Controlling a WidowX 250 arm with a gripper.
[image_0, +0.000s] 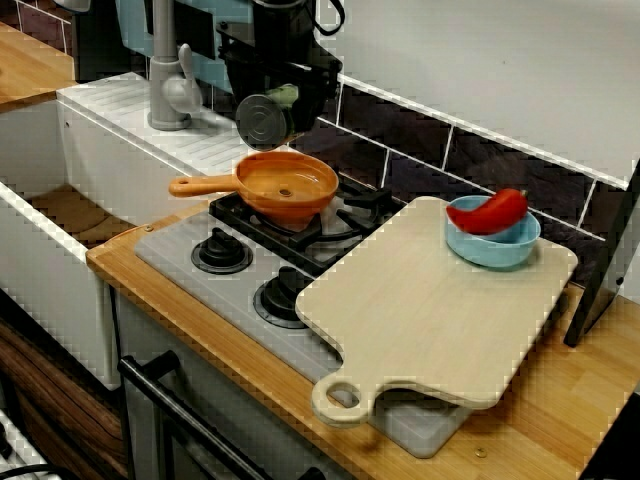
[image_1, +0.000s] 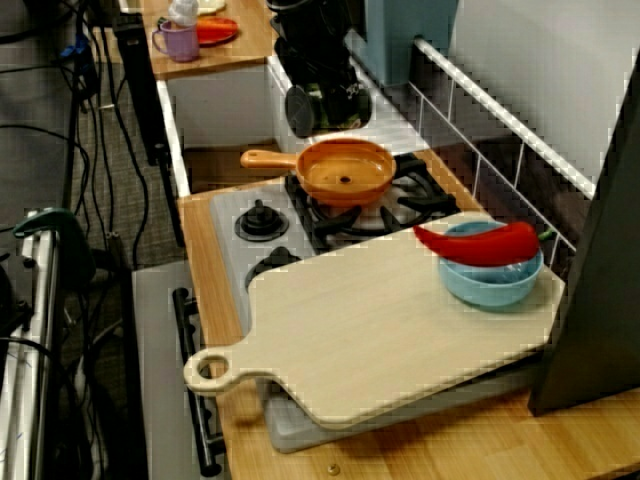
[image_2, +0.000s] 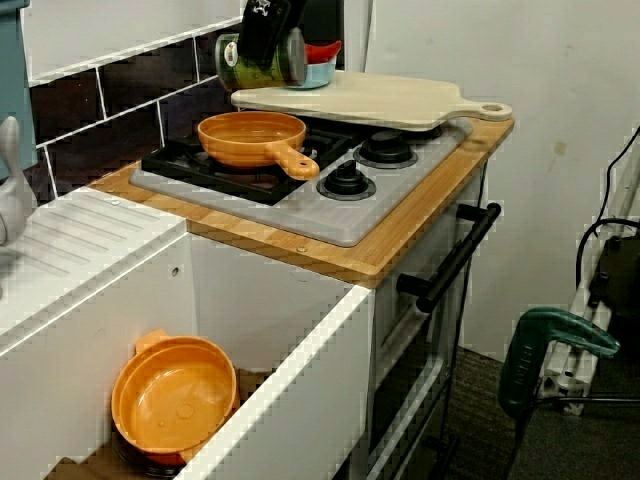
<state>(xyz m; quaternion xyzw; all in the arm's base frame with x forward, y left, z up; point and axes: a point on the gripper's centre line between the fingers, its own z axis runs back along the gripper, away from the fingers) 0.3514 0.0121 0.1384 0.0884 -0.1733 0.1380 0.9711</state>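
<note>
One tin can (image_0: 262, 122) hangs sideways, clamped in the pincer (image_0: 290, 100) just above the orange pan's (image_0: 290, 188) back rim. Open room lies left over the sink (image_0: 50, 285). Rightward, a cutting board (image_0: 430, 310) covers the stove (image_0: 185, 265) and reaches the wooden counter's (image_0: 565, 400) front edge.

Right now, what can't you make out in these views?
Fingertips of the gripper: sink-side view, lost against the can they grip.
Label on the can: blurred in every view.
Inside of the blue bowl: front view, red pepper covers it.
Speck in the orange pan: too small to identify.
Right half of the stove: front view, under the cutting board.
</note>
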